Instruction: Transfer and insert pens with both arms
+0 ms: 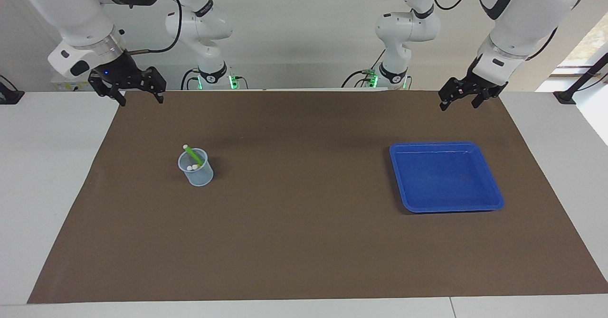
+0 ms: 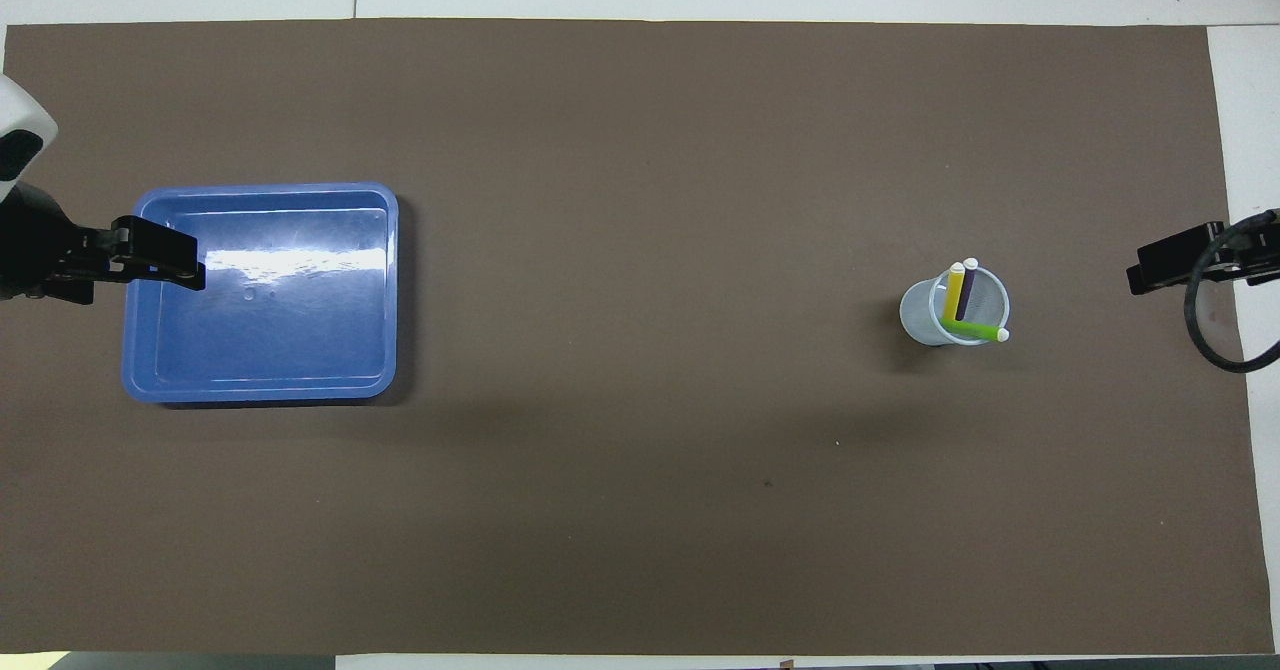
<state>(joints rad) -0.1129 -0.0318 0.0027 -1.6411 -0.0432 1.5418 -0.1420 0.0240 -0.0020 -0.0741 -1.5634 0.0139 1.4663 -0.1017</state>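
Standing in cup, pens whitish ends up, left gripper spread, right gripper spread

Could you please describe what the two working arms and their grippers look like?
Both are bulky white arms with black joint panels and a silver ring at each wrist. The left gripper and right gripper are black two-finger units; a black cable loops beside the right arm, where a small blue light glows.

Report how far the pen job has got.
Done: the yellow pen, purple pen and green pen all stand in the clear cup, toward the right arm's end of the table. The blue tray holds nothing. In hand: nothing; the left gripper and right gripper hang open and empty over the mat's edge by the robots. Left: seemingly nothing, since no pen lies loose.
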